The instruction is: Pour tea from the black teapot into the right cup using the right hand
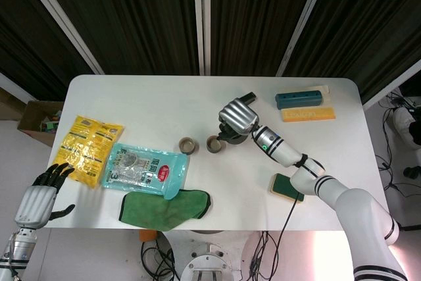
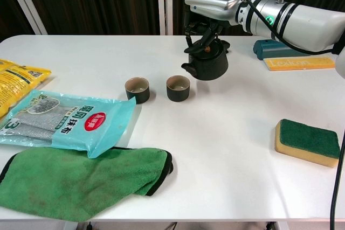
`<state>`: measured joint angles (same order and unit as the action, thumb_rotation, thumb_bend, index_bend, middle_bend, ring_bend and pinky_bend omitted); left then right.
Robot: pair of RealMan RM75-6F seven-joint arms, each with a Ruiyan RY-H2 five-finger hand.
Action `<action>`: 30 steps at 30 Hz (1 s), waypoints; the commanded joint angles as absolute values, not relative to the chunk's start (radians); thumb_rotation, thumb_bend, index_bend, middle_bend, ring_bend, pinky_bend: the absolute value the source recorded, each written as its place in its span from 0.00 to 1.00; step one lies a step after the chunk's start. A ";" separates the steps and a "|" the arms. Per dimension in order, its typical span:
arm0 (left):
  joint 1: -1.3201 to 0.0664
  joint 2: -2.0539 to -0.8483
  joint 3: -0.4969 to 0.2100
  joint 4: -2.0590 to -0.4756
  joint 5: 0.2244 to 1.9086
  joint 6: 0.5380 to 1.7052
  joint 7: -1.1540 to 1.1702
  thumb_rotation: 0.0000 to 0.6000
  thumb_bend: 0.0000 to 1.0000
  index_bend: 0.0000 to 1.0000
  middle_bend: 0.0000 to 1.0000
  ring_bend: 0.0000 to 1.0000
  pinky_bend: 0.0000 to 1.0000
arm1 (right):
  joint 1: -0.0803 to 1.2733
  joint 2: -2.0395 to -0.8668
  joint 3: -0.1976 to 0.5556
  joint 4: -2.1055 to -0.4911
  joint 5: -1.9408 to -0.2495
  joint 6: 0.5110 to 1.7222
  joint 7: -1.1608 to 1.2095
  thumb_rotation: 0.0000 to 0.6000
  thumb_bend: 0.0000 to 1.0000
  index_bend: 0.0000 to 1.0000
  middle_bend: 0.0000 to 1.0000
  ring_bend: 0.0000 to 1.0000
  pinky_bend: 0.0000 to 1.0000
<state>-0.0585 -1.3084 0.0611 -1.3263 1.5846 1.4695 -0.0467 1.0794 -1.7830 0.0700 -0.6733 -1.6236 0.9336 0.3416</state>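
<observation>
Right hand (image 2: pixel 211 5) grips the teapot (image 2: pixel 207 63) from above, holding it off the desk (image 2: pixel 232 133), spout just beside the right cup (image 2: pixel 178 88), lower-left of the hand. Left hand (image 1: pixel 38 202) hangs open, fingers spread, far off.

head: high, looking down | chest: low, near, facing forward | shared: table (image 1: pixel 164 97)

Black teapot (image 2: pixel 206 63) in robot hand (image 2: pixel 211 5)

Black teapot (image 2: pixel 207 64); green cloth (image 2: pixel 81 180), yellow packet (image 1: pixel 87 149) (printed), white table (image 2: pixel 226 149)
</observation>
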 commanded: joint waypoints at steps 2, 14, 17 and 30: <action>-0.058 -1.310 0.061 -1.320 1.585 1.470 -0.055 1.00 0.13 0.17 0.09 0.07 0.23 | 1.087 -1.785 0.070 -0.671 -1.621 0.926 0.327 0.77 0.18 1.00 1.00 1.00 0.92; -0.058 -1.314 0.060 -1.306 1.588 1.473 -0.077 1.00 0.13 0.17 0.09 0.07 0.23 | 1.098 -1.785 0.063 -0.673 -1.610 0.897 0.299 0.78 0.20 1.00 1.00 1.00 0.92; -0.057 -1.315 0.060 -1.302 1.586 1.472 -0.080 1.00 0.13 0.17 0.09 0.07 0.23 | 1.105 -1.785 0.064 -0.674 -1.608 0.891 0.289 0.78 0.22 1.00 1.00 1.00 0.92; -0.052 -1.322 0.060 -1.277 1.587 1.479 -0.106 1.00 0.13 0.17 0.09 0.07 0.23 | 1.127 -1.777 0.064 -0.716 -1.607 0.871 0.215 0.78 0.22 1.00 1.00 1.00 0.92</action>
<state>-0.0528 -1.3213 0.0604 -1.2771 1.5872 1.4786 -0.1062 1.1253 -1.7783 0.0629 -0.7130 -1.6083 0.8732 0.2184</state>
